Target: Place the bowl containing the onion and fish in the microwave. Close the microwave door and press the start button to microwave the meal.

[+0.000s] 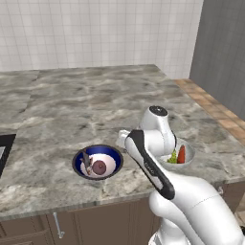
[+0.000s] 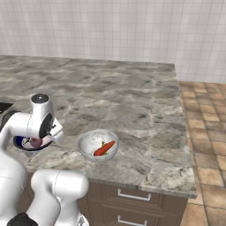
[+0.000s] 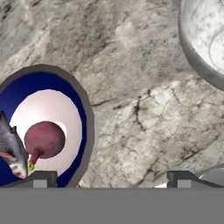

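My end effector [image 3: 111,177] hangs over the marble desk [image 1: 72,105] with its jaws spread wide and nothing between them, and through the hand view I look down on bare stone between two bowls. On one side sits the blue bowl [image 3: 48,127], grey-brown on its rim, dark blue on its inner walls, white at the bottom, resting flat on the desk near the front edge. Inside it the onion [image 3: 44,139] lies as a reddish-brown ball on the white floor, and the fish [image 3: 11,148] leans against the blue wall just beside the onion, its grey body cut off by the edge of the hand view. One finger tip [image 3: 41,178] stands over the bowl's rim in that view; the other stands over the stone, apart from the bowl. In the left base view the blue bowl [image 1: 97,161] sits to the left of my arm, with the onion [image 1: 99,167] and the fish [image 1: 86,162] plainly side by side in it. In the right base view my wrist covers most of that bowl [image 2: 26,143]. The white bowl [image 2: 98,145] stands near it on the desk, to the right, holding an orange vegetable; green shows beside it in the left base view. A tiled wall [image 2: 110,31] rises behind the desk, and brown tiled floor [image 2: 205,132] lies off to the right.
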Robot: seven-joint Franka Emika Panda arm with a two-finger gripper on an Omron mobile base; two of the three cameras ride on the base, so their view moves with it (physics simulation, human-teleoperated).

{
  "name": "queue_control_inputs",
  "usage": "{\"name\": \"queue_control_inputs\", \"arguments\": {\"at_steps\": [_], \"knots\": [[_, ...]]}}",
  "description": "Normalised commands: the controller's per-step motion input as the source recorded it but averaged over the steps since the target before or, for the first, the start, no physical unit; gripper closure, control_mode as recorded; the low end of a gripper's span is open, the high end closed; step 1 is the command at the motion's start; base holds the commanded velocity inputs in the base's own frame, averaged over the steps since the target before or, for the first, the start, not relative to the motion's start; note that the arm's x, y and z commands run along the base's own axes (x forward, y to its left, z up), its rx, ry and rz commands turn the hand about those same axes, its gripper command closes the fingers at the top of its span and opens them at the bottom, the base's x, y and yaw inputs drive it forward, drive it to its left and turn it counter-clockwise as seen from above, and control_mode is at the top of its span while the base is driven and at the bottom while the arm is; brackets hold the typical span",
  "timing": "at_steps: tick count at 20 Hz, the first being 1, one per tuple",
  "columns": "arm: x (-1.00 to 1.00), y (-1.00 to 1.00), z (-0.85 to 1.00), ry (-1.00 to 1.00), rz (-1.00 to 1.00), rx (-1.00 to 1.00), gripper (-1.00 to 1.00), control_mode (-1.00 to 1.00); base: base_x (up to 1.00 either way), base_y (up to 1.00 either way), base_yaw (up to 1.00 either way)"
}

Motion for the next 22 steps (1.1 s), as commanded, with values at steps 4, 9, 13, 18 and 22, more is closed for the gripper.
{"name": "queue_control_inputs", "arguments": {"at_steps": [4,9,13,18,22], "knots": [[0.37,0.24,-0.55,0.12,0.08,0.05,-1.00,-1.00,0.00,0.00,0.00],[0.34,0.19,-0.55,0.08,0.05,0.02,-1.00,-1.00,0.00,0.00,0.00],[0.30,0.20,-0.43,0.04,0.04,0.00,-1.00,-1.00,0.00,0.00,0.00],[0.30,0.25,-0.33,0.04,0.02,0.00,-1.00,-1.00,0.00,0.00,0.00],[0.29,0.22,-0.30,0.04,0.02,0.00,-1.00,-1.00,0.00,0.00,0.00]]}}
